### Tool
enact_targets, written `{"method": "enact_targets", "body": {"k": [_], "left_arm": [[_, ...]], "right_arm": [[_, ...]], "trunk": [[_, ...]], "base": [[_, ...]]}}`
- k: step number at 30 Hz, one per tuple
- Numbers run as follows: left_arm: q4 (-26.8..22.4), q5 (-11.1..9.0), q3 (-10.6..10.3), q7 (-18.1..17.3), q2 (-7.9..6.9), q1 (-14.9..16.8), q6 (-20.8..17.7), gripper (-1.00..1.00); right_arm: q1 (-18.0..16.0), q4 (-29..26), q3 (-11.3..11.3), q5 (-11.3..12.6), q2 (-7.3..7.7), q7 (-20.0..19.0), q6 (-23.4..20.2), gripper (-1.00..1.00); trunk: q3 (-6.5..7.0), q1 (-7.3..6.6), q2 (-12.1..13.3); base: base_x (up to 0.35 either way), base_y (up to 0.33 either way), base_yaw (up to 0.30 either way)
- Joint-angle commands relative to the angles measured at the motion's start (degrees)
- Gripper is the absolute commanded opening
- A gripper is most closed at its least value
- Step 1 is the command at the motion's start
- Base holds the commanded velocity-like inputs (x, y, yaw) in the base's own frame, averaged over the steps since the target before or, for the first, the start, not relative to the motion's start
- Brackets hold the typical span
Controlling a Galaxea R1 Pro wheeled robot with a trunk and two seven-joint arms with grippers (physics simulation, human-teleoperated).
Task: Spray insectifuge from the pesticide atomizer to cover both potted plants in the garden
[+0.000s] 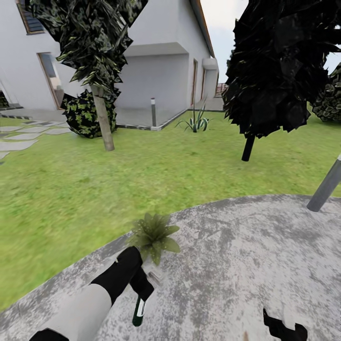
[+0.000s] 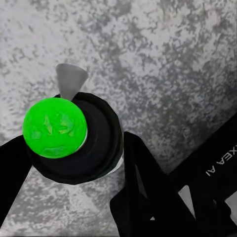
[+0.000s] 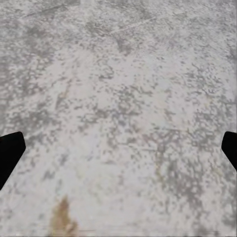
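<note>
Two grippers work over the patio (image 1: 246,265). Right gripper (image 3: 118,148): fingers spread wide, holding nothing. Left gripper (image 1: 140,290): clamped around the pesticide atomizer (image 1: 138,311), just beside one potted plant (image 1: 154,235) at the patio edge. Beyond: lawn (image 1: 118,175), trees, house.

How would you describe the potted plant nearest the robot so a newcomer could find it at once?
Start from the round grey patio in the lawn. At its near-left edge, just ahead of the left gripper holding the atomizer, stands the potted plant. It is a low rosette of pointed green leaves, far smaller than the trees behind.
</note>
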State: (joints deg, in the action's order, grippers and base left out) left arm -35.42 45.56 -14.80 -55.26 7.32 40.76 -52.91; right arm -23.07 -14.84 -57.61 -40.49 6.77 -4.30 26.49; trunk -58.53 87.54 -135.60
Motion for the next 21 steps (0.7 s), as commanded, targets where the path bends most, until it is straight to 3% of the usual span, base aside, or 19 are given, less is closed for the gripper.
{"method": "enact_targets", "body": {"k": [1, 3, 7, 10, 15, 19, 21], "left_arm": [[-0.05, 0.61, -0.04, -0.49, -0.17, 0.02, 3.33, -1.00], [-0.04, 0.68, -0.11, 0.07, -0.51, 0.02, 4.28, -1.00], [0.51, 0.56, -0.11, 5.83, -2.02, 0.02, 4.83, -1.00], [0.48, 0.35, 0.16, 7.30, -2.42, 0.02, 5.91, -1.00], [0.78, -1.05, 5.17, 7.55, -2.96, -0.11, 11.70, -1.00], [1.49, -1.24, 7.06, 7.58, -3.90, -0.99, 17.15, -1.00], [1.67, -1.20, 9.10, 7.55, -3.96, -1.20, 19.61, -1.00]], "right_arm": [[-0.05, 0.05, -0.48, -0.12, -0.08, -0.45, 0.22, 1.00], [-0.06, 0.07, -0.48, -0.12, -0.09, -0.45, 0.22, 1.00], [-0.05, 0.07, -0.46, -0.12, -0.09, -0.45, 0.22, 1.00], [-0.07, 0.07, -0.48, -0.12, -0.09, -0.45, 0.22, 1.00], [-0.05, 0.00, -0.48, -0.08, -0.09, -0.45, 0.22, 1.00], [-0.06, -0.02, -0.48, -0.10, -0.07, -0.45, 0.22, 1.00], [-0.05, -0.02, -0.48, -0.09, -0.04, -0.45, 0.22, 1.00]], "trunk": [[-0.05, -0.04, -0.02], [-0.05, -0.04, -0.02], [-0.05, -0.04, -0.02], [-0.05, -0.04, -0.02], [-0.05, -0.04, -0.02], [-0.05, -0.04, -0.02], [-0.05, -0.04, -0.02]], "base": [[-0.281, 0.232, 0.000], [-0.280, 0.233, 0.000], [-0.280, 0.234, 0.000], [-0.223, 0.243, 0.000], [-0.030, 0.276, 0.000], [-0.039, 0.281, 0.000], [-0.075, 0.288, 0.000]]}}
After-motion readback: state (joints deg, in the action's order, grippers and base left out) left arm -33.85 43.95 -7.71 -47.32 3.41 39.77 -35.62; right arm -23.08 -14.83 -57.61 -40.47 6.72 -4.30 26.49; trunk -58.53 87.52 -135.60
